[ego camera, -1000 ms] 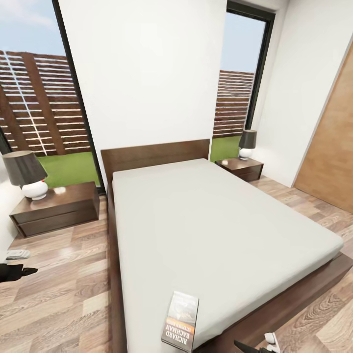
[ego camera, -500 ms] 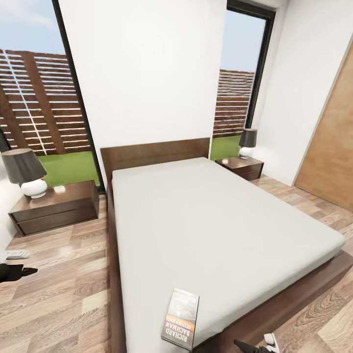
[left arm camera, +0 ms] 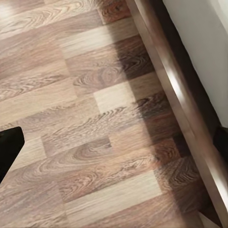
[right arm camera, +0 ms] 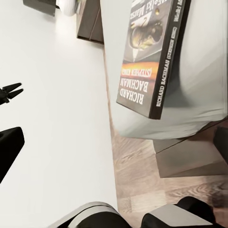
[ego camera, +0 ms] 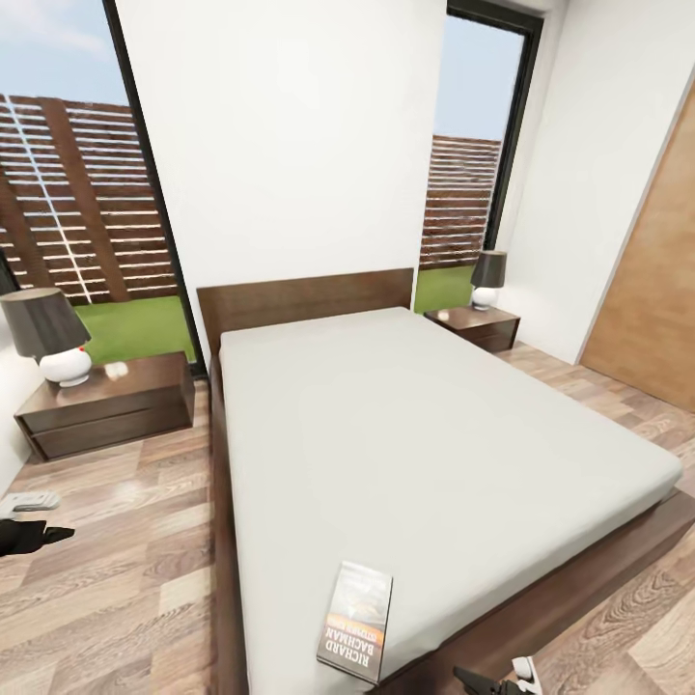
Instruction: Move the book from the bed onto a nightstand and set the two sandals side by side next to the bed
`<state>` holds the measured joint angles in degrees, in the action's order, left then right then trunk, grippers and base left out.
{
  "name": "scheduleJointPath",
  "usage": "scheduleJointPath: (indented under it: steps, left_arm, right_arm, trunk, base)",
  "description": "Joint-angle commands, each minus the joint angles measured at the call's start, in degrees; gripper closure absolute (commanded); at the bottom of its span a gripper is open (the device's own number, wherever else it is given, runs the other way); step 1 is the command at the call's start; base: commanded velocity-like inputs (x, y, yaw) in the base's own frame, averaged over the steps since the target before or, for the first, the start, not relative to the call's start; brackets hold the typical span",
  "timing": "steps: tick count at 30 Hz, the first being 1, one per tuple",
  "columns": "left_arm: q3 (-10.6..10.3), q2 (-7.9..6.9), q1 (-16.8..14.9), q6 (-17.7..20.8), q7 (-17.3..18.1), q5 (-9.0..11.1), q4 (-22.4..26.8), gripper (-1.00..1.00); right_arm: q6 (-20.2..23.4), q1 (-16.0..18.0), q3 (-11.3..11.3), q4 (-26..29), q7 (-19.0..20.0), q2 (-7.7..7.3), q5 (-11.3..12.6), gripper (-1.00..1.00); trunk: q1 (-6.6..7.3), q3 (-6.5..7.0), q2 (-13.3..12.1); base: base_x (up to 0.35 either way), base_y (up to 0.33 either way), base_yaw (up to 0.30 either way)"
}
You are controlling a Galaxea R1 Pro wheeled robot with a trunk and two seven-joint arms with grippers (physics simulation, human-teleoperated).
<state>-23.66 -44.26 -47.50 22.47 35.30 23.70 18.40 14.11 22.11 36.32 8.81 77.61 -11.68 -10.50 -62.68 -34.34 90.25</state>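
Book [ego camera: 355, 623] lies at the bed's [ego camera: 434, 434] near corner, so I hover my right gripper [ego camera: 497, 681] beside it, jaw state unclear to me.

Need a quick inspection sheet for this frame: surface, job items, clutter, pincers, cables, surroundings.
Surface: bed, pale grey mattress in a dark wood frame, on wood-plank floor.
Job's things: book flat at the mattress's near corner, close to the edge; near nightstand and far nightstand, each carrying a lamp; sandals, nothing seen.
Clutter: nothing seen.
Pincers: left pincer over floor beside the bed; right pincer low, near the bed's foot; open or shut unclear for both.
Cables: nothing seen.
Surroundings: white walls, tall windows, wooden door.
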Motion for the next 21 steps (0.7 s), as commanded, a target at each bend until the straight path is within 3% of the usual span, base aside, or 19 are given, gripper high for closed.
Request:
scheduleJointPath:
  steps: [1,21]
  left_arm:
    - [-0.2,-0.05,-0.1,0.5,0.0,0.6,0.1,-1.00]
    - [-0.2,-0.03,-0.1,0.5,0.0,0.6,0.1,-1.00]
  right_arm:
    - [0.6,0.0,0.5,0.1,0.1,0.05,-0.5,-1.00]
    - [0.7,0.5,0.8,0.5,-3.2,0.61,-0.4,-1.00]
  trunk:
    - [-0.22,-0.24,0.4]
    - [-4.62,-3.83,8.5]
  base:
    - [0.000,0.000,0.000]
    - [0.000,0.000,0.000]
